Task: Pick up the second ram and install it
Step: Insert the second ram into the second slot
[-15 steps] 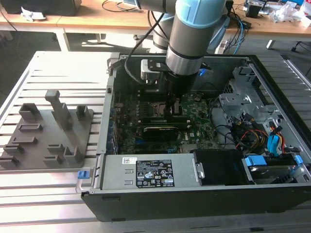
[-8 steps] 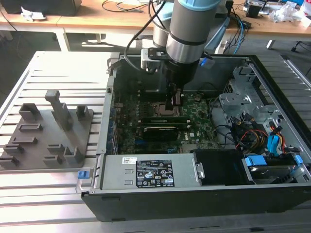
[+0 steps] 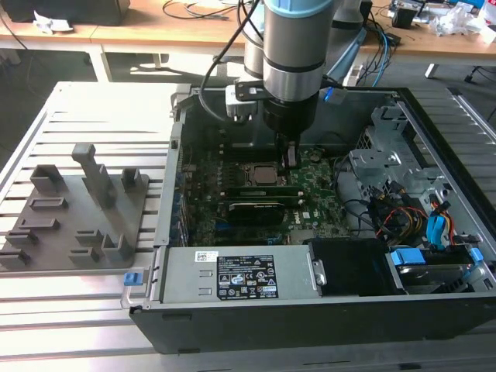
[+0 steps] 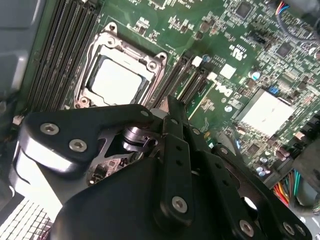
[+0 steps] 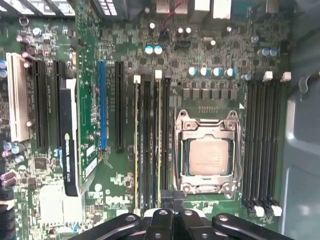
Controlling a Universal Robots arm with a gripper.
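My gripper [image 3: 291, 157] reaches down into the open computer case [image 3: 155, 263], just beside the CPU socket [image 3: 260, 174]. In the first wrist view its fingertips [image 5: 166, 200] are pressed together, gripper [image 5: 173, 199] shut, over the near end of the memory slots. A thin green ram stick [image 5: 159, 140] stands edge-up in a slot next to the CPU socket [image 5: 207, 157]. Another stick [image 5: 136, 140] stands two slots further from the socket. Whether the fingertips touch the ram I cannot tell. In the second wrist view the gripper [image 4: 172, 107] points at the slots beside the socket [image 4: 117, 82].
A black expansion card [image 5: 70, 145] lies beyond the slots. Several empty memory slots [image 5: 262, 145] run along the socket's other side. Grey holder blocks [image 3: 77, 209] stand on the table at the exterior view's left. Cables and drive bays [image 3: 418, 225] crowd the case's right.
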